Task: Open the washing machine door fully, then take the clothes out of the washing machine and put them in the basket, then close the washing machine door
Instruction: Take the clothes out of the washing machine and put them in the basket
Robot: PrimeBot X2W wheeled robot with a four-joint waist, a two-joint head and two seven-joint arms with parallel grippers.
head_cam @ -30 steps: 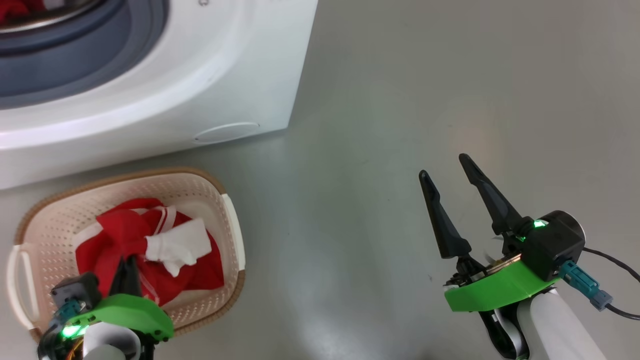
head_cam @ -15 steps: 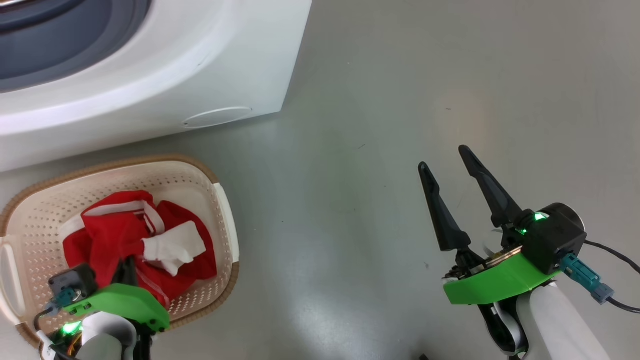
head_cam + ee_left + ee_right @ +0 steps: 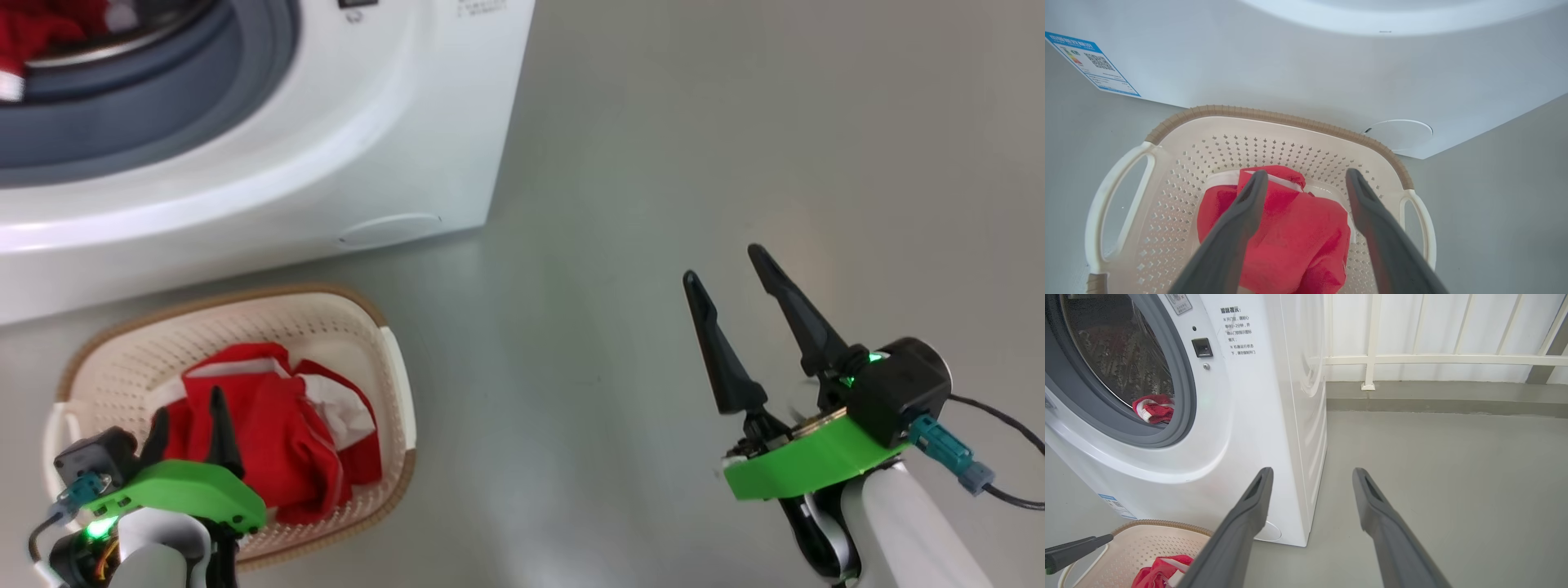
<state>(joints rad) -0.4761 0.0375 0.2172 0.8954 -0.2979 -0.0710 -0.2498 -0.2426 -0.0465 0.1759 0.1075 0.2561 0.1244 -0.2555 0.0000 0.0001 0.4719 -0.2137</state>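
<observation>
Now one red garment (image 3: 1290, 228) lies bunched in the basket (image 3: 245, 296), which sits on the floor (image 3: 612, 204) just in front of the washing machine (image 3: 408, 122). The left pincer (image 3: 188, 404) hangs over it, fingers spread wide, gripping nothing. More red clothes (image 3: 1153, 408) sit crumpled at the lower lip of the machine's drum (image 3: 1118, 355), ahead of and above that nearer pincer, with no clear long axis. The right pincer (image 3: 723, 263), likewise open and empty, hovers off the machine's right side.
</observation>
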